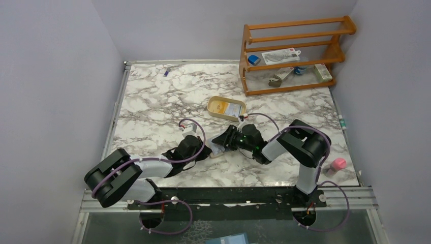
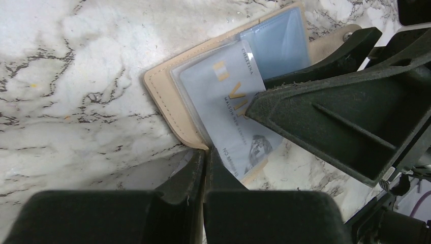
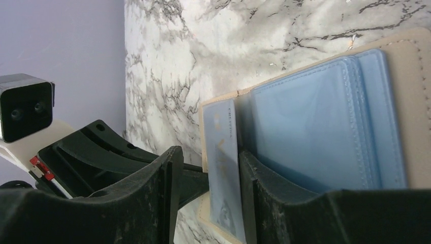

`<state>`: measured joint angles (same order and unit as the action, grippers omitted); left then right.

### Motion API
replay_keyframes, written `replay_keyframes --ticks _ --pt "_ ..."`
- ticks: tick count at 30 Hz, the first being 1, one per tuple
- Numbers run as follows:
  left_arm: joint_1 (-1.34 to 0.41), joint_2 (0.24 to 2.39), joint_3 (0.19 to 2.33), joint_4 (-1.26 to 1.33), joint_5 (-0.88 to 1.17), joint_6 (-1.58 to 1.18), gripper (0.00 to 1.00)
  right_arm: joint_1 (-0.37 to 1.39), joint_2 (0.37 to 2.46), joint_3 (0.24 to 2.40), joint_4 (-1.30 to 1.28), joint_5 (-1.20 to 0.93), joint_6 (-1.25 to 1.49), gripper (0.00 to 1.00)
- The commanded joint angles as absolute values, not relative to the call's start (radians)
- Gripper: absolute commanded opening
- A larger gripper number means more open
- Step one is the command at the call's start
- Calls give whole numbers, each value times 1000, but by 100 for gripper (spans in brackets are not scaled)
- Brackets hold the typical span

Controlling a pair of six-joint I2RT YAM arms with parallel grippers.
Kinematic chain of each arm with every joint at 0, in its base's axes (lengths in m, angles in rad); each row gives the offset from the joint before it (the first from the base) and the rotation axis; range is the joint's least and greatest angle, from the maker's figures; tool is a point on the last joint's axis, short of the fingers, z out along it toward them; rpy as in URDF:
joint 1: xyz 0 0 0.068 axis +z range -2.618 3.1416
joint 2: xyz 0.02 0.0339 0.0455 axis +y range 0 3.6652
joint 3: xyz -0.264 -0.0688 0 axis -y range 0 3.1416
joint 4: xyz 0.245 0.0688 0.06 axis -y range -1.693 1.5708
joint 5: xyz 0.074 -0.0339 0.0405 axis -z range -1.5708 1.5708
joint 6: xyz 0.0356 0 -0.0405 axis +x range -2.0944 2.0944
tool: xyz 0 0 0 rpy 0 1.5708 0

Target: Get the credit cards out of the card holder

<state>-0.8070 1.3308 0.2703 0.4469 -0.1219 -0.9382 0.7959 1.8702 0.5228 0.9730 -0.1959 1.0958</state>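
Left arm (image 1: 132,175): it reaches from the near left corner toward the middle of the table (image 1: 152,112).
Pink thing (image 1: 338,163): it sits at the near right edge of the table, well apart from the arms' work.
Right arm (image 1: 300,145): it bends in from the near right side, and its end meets the left arm's end in the middle.
Left gripper (image 2: 205,157): its two fingers are pressed tight together with the card holder's beige edge between them. The tips touch the near edge of the card holder.
Card holder (image 2: 162,96): it lies open and flat on the marble table, just in front of both grippers. The outside is beige and the pockets inside are pale blue.
Bluish-white card (image 2: 228,101): it sticks partway out of a pocket, toward the right gripper. It has gold letters on it.
Right gripper (image 3: 209,152): its fingers are partly apart, with the bluish-white card between them. One finger touches the card. The card is not squeezed.
Tan tray (image 1: 211,104): it sits just behind the grippers. A yellow card (image 1: 219,105) and a pale card (image 1: 235,110) lie in it.
Wooden rack (image 1: 295,51): it stands at the far right of the table, with small things on its shelves.
Small purple thing (image 1: 166,71): it lies near the far edge, well apart from everything else.
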Motion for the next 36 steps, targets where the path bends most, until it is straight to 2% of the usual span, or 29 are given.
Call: replay_keyframes --ticks 1,12,18,23,36 --pt "-814 1364 235 303 -115 -910 0 846 1949 517 835 -437 1072 46" --pt "-787 1323 248 238 -143 -879 0 846 1862 483 781 -653 1005 44" --pt "-775 1318 255 221 -145 -876 0 826 1856 436 865 -707 1025 45" --pt "-772 1314 258 206 -146 -875 0 799 1847 378 926 -717 1042 45" --pt "-769 1333 262 204 -146 -874 0 719 1749 289 844 -687 986 45"
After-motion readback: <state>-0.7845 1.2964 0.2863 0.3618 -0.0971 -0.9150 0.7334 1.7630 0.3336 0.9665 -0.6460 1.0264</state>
